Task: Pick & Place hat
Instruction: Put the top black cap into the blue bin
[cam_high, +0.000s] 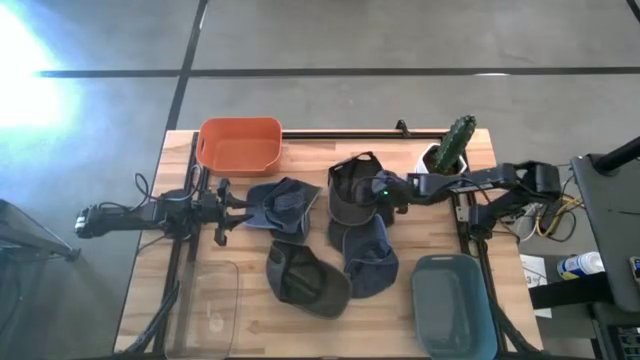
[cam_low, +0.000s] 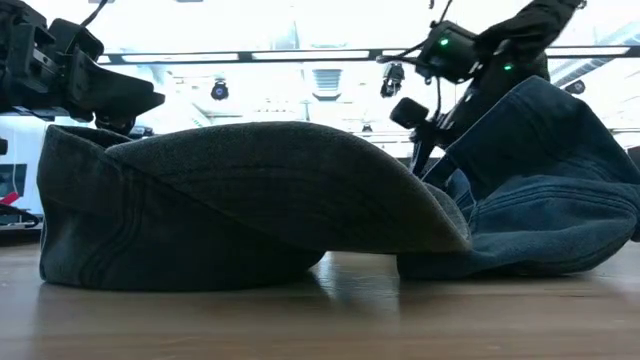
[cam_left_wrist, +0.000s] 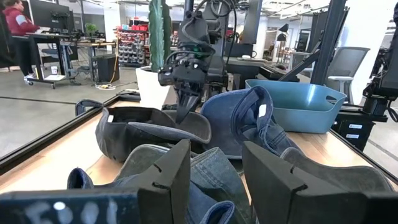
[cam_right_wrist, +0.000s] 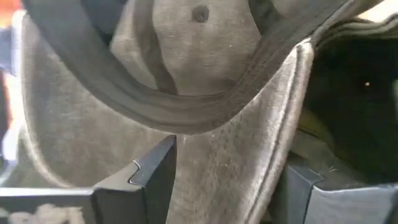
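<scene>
high view shows the right gripper (cam_high: 383, 192) at the dark grey cap (cam_high: 352, 190) in the table's far middle; right wrist view has that cap's fabric between its spread fingers (cam_right_wrist: 155, 174), though whether they pinch it cannot be told. left gripper (cam_high: 237, 205) is parted at the blue denim cap (cam_high: 283, 203) on the left. nearer lie an olive cap (cam_high: 305, 277) and another denim cap (cam_high: 369, 260).

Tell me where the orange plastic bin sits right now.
In the high view the orange plastic bin sits at the table's far edge on the left arm's side, just beyond the blue denim cap near the left gripper.
</scene>
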